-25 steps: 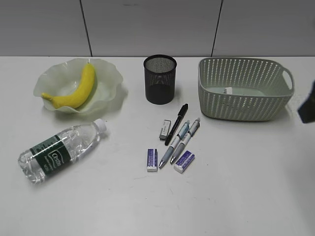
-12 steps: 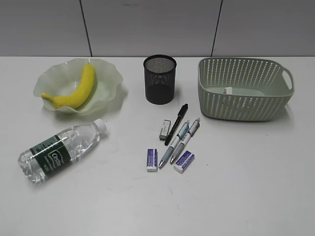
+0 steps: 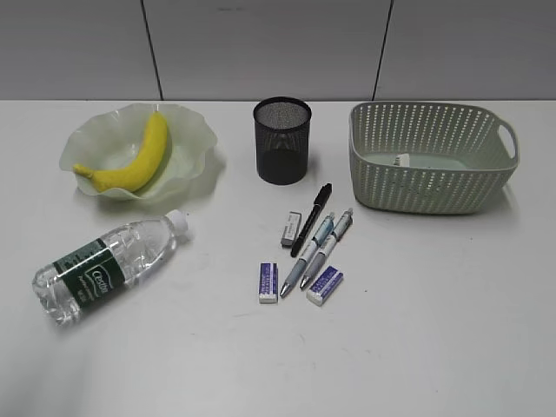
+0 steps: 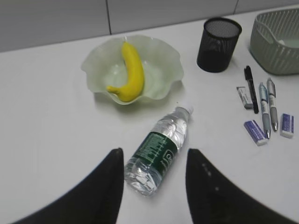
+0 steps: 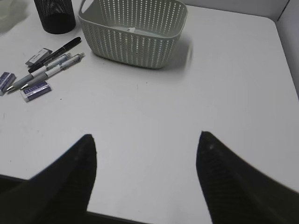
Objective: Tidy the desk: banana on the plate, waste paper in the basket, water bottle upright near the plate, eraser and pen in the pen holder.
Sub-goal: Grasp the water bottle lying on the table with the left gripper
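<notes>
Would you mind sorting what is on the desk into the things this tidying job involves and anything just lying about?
Part of the job: banana, plate, water bottle, pen holder, basket, waste paper, three pens, three erasers.

Just lying about: nothing that shows; only the desk itself.

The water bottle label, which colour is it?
Dark green with white print on the water bottle, clearest in the left wrist view.
</notes>
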You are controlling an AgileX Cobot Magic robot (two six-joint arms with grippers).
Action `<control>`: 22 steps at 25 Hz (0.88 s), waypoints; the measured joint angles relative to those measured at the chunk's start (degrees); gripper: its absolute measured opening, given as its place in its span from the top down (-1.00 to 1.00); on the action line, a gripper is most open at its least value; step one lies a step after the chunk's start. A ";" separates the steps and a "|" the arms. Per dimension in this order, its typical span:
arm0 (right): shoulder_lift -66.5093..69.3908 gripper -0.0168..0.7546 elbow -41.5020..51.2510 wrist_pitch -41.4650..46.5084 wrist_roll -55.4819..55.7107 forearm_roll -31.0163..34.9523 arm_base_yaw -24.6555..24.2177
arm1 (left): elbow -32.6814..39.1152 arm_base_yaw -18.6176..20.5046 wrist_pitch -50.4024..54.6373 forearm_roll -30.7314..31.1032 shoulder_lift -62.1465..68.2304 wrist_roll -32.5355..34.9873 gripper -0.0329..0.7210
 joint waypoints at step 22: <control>-0.06 -0.41 0.00 0.05 0.28 -0.05 0.00 | -21.48 -9.41 -8.31 1.53 73.70 16.15 -0.77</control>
